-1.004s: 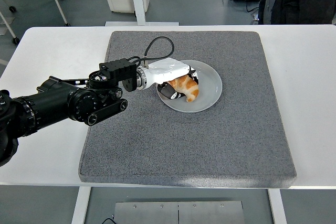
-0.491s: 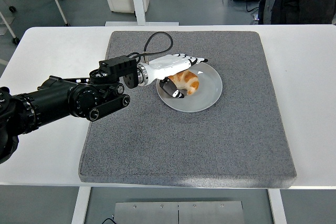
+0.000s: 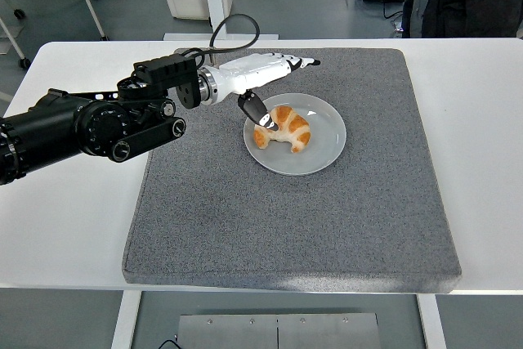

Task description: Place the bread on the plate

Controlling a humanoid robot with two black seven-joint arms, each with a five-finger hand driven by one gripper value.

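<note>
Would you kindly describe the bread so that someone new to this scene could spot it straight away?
A grey mat covers the middle of the white table, and on its far half sits a round grey plate. The bread lies on that plate, just below the left hand. It is a curved, golden-brown croissant, the only warm-coloured thing on the table.

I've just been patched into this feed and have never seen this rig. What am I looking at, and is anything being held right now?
This is a single camera high on the robot, looking down over a white table. The black arm entering from the left ends in a white five-fingered robot hand, fingers spread and holding nothing. It hovers over the far left rim of a grey plate, which sits on a grey mat. The bread, a croissant, lies on the plate. The right arm is out of view.
</note>
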